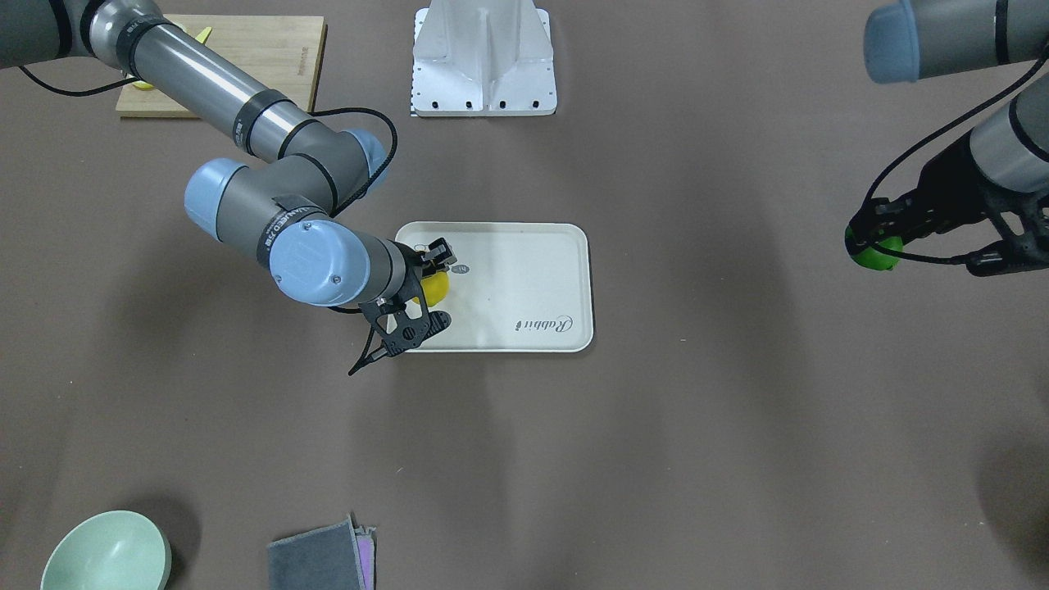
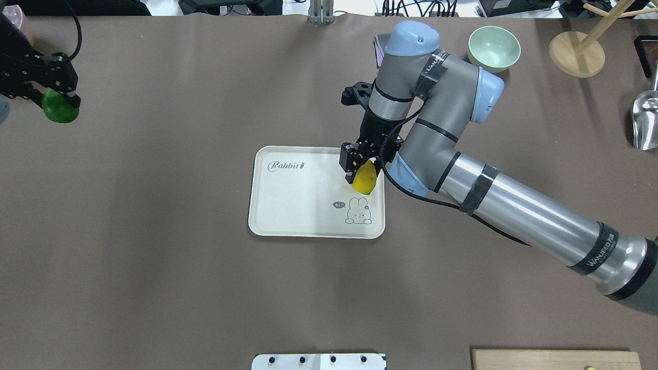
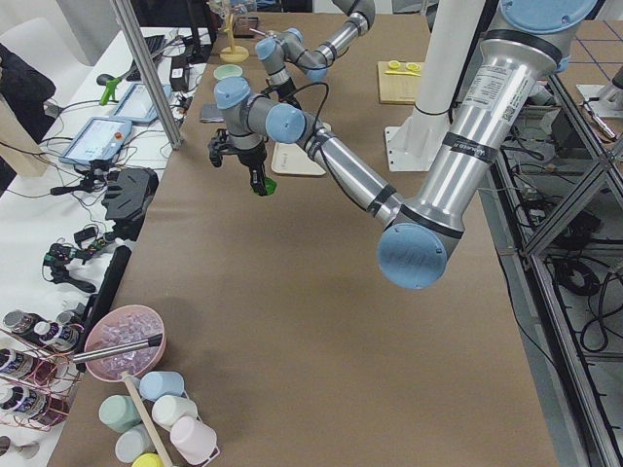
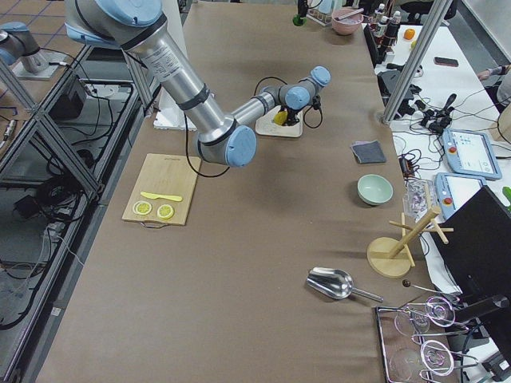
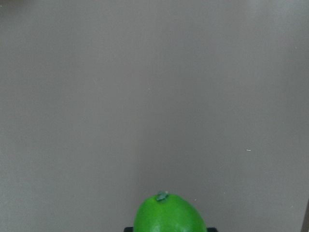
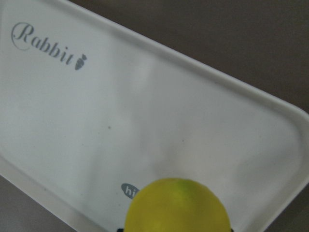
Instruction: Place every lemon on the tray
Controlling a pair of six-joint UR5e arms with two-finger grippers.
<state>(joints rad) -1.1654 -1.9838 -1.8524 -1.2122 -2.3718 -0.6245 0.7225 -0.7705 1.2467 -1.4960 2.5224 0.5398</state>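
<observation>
The off-white Rabbit tray lies mid-table. My right gripper is shut on the yellow lemon and holds it over the tray's right part, close above the rabbit print. My left gripper is shut on the green lemon and holds it over bare table far to the tray's left. The green lemon also shows in the exterior left view.
A wooden cutting board with lemon slices and a yellow knife sits near the robot's right side. A green bowl, a folded grey cloth, a wooden stand and a metal scoop are at the far right.
</observation>
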